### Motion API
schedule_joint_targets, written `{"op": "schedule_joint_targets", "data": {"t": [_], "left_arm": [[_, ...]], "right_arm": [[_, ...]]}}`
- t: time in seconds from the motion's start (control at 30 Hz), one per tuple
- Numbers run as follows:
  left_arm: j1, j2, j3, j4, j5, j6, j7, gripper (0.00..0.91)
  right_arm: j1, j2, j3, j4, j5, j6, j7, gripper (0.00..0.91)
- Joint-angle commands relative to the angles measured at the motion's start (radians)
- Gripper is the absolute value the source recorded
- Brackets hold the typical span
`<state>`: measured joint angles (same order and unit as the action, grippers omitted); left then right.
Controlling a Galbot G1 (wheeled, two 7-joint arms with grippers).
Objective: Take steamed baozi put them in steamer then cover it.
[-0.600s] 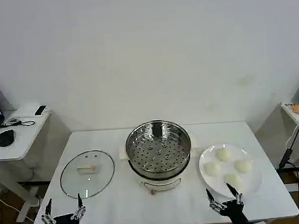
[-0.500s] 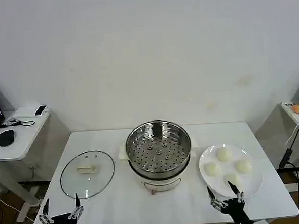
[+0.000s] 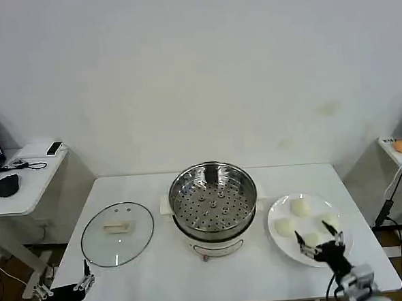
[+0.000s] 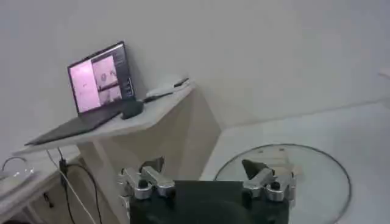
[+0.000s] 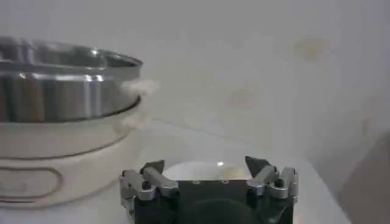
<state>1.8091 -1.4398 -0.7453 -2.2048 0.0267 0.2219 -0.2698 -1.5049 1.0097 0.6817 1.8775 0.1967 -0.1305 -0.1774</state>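
Note:
The steamer [image 3: 213, 197], a shiny perforated steel basket on a white pot base [image 3: 214, 247], stands mid-table and holds nothing. Several cream-white baozi [image 3: 300, 207] lie on a white plate [image 3: 274, 217] to its right. My right gripper [image 3: 319, 239] is open over the plate's near side, its fingers either side of the nearest bun [image 3: 311, 238]. In the right wrist view that gripper [image 5: 204, 165] is open, with the plate [image 5: 201, 171] ahead and the steamer [image 5: 61, 79] beside it. The glass cover [image 3: 117, 234] lies flat left of the steamer. My left gripper [image 3: 63, 288] is open off the table's front left corner, also open in its wrist view [image 4: 204, 167], near the cover [image 4: 304, 176].
The white table [image 3: 168, 275] has bare room in front of the steamer. A side table [image 3: 25, 178] with a laptop [image 4: 100, 76] and a mouse stands to the left. Another small table [image 3: 399, 148] and a cable are at the right.
My right gripper has moved forward from the table's front edge onto the near side of the plate. My left gripper has drawn back and to the left, off the front corner.

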Motion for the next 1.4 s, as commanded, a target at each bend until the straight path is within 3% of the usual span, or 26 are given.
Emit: {"op": "schedule_joint_targets", "data": {"t": [0.03, 0.13, 0.2, 0.23, 0.3, 0.33, 0.37, 0.4, 0.43, 0.47, 0.67, 0.83, 1.03, 1.27, 1.4], "left_arm": [[-0.027, -0.008, -0.092, 0.000, 0.016, 0.031, 0.107, 0.907], [-0.027, -0.015, -0.081, 0.011, 0.030, 0.020, 0.107, 0.907], [-0.026, -0.021, -0.075, 0.009, 0.042, 0.016, 0.111, 0.907], [-0.025, -0.022, -0.075, 0.007, 0.045, 0.015, 0.112, 0.907], [-0.023, -0.023, -0.075, 0.004, 0.053, 0.014, 0.113, 0.907], [-0.023, -0.023, -0.075, 0.004, 0.053, 0.014, 0.113, 0.907], [-0.021, -0.023, -0.075, 0.001, 0.055, 0.014, 0.113, 0.907], [-0.019, -0.024, -0.076, 0.000, 0.057, 0.013, 0.113, 0.907], [-0.016, -0.026, -0.077, -0.002, 0.058, 0.013, 0.114, 0.907], [-0.013, -0.028, -0.077, -0.004, 0.059, 0.013, 0.113, 0.907], [-0.007, -0.035, -0.077, -0.007, 0.069, 0.011, 0.115, 0.907], [-0.009, -0.035, -0.080, -0.009, 0.073, 0.012, 0.116, 0.907], [-0.013, -0.035, -0.084, -0.002, 0.075, 0.012, 0.118, 0.907], [-0.024, -0.038, -0.088, -0.001, 0.075, 0.013, 0.120, 0.907], [-0.023, -0.037, -0.089, 0.005, 0.075, 0.012, 0.119, 0.907]], "right_arm": [[0.245, -0.223, -0.037, -0.166, -0.126, -0.093, -0.120, 0.907], [0.355, -0.293, -0.117, -0.247, -0.223, -0.082, -0.216, 0.907], [0.468, -0.352, -0.206, -0.326, -0.307, -0.054, -0.331, 0.907], [0.499, -0.369, -0.233, -0.347, -0.324, -0.044, -0.352, 0.907], [0.623, -0.405, -0.328, -0.417, -0.396, 0.011, -0.445, 0.907], [0.635, -0.411, -0.346, -0.422, -0.413, 0.015, -0.451, 0.907], [0.727, -0.429, -0.411, -0.466, -0.443, 0.061, -0.498, 0.907], [0.774, -0.439, -0.446, -0.483, -0.459, 0.075, -0.545, 0.907], [0.795, -0.449, -0.480, -0.495, -0.465, 0.077, -0.552, 0.907], [0.870, -0.457, -0.555, -0.518, -0.481, 0.092, -0.609, 0.907], [1.114, -0.438, -0.833, -0.633, -0.570, 0.184, -0.741, 0.907], [1.247, -0.401, -1.030, -0.672, -0.610, 0.206, -0.857, 0.907], [1.329, -0.332, -1.148, -0.739, -0.614, 0.227, -0.886, 0.907], [1.320, -0.303, -1.168, -0.758, -0.631, 0.214, -0.895, 0.907], [1.304, -0.297, -1.171, -0.769, -0.630, 0.195, -0.875, 0.907]]}}
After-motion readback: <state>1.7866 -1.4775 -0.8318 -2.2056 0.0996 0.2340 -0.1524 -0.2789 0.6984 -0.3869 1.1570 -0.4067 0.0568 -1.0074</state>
